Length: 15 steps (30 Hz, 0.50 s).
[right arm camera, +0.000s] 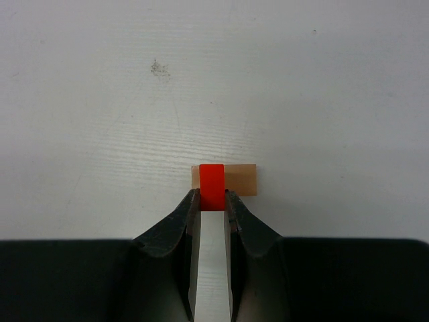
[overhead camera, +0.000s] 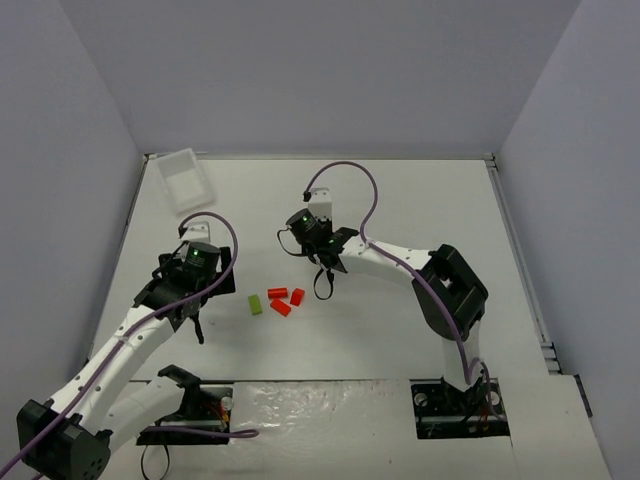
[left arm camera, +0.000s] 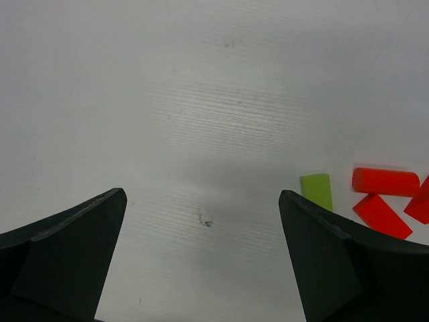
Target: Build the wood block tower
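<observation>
My right gripper [right arm camera: 213, 196] is shut on a small red block [right arm camera: 213, 184] and holds it over the left part of a tan block [right arm camera: 242, 180] lying on the table. I cannot tell whether the two blocks touch. In the top view this gripper [overhead camera: 322, 283] is right of the loose pieces, and the tan block is hidden under it. A lime-green block [overhead camera: 256, 304] and three red pieces [overhead camera: 281, 308] lie loose mid-table. My left gripper [left arm camera: 202, 198] is open and empty over bare table, left of the green block [left arm camera: 316, 190] and a red cylinder [left arm camera: 385, 181].
A clear plastic tray [overhead camera: 185, 180] sits at the back left corner. Grey walls enclose the white table [overhead camera: 400, 200] on three sides. The arm bases and cables are at the near edge.
</observation>
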Available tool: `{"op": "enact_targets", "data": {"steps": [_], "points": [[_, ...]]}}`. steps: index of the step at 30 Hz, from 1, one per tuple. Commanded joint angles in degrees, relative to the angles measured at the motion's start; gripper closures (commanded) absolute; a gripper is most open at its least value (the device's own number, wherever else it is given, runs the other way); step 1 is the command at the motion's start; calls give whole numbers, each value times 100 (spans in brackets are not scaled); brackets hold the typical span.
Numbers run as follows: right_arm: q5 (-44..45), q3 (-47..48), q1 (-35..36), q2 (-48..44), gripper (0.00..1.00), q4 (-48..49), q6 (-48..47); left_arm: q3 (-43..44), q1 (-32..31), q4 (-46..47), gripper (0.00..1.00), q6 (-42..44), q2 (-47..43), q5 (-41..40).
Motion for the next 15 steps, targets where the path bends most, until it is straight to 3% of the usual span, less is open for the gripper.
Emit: {"op": "enact_targets", "data": {"steps": [1,15], "points": [[490,256,59,-41,100,275,287,239,78,358,3,116,1,93],[501,328,140,105,100,275,338,244,287,464,3,118,157,439]]}}
